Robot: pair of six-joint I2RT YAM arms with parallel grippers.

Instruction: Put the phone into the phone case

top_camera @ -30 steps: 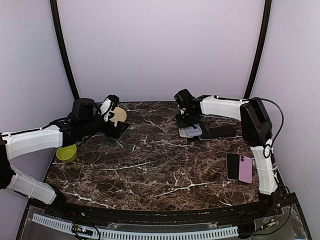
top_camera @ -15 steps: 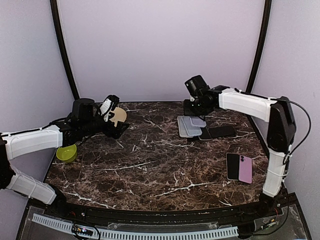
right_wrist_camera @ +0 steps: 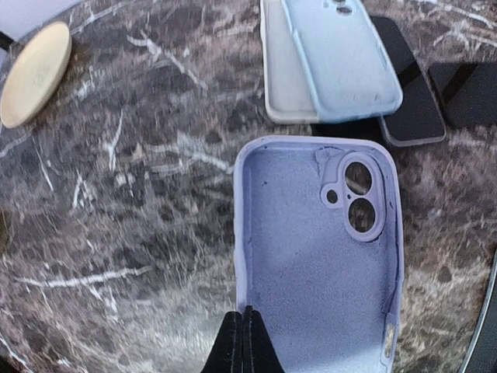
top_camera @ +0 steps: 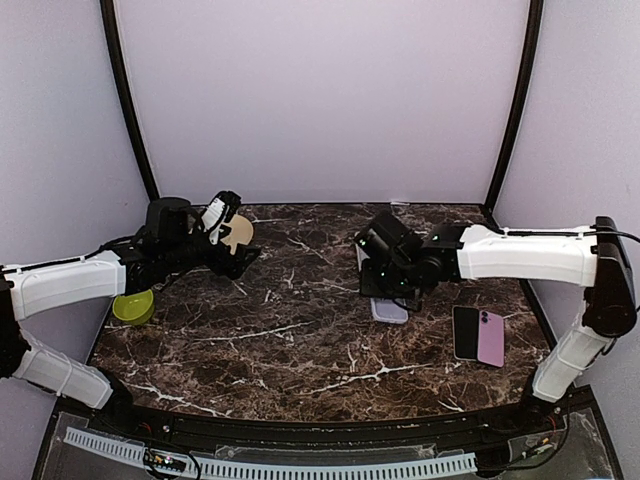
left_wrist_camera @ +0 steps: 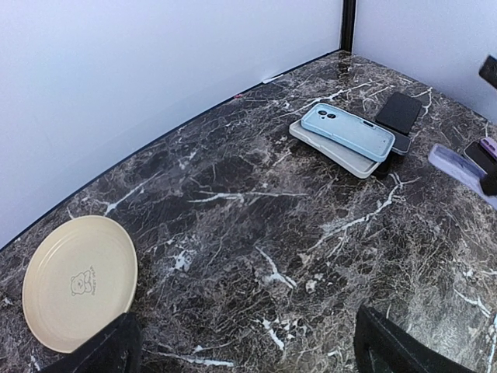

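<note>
Two arms, one lilac case held over open worktop (top_camera: 280, 340)

Right pincer (right_wrist_camera: 245, 334) is pressed together on the side wall of the lilac case (right_wrist_camera: 311, 256), hollow side up, probably so a phone can drop in. The pink phone (top_camera: 490, 338) lies flat near the worktop's right edge. The left pincer (left_wrist_camera: 248, 353) hangs spread wide, well apart, leaving the middle free.

The black right pincer hides most of the lilac silicone phone case (top_camera: 391, 311) from above; the right wrist view crops its lower edge and a black flat slab (right_wrist_camera: 470, 93)
</note>
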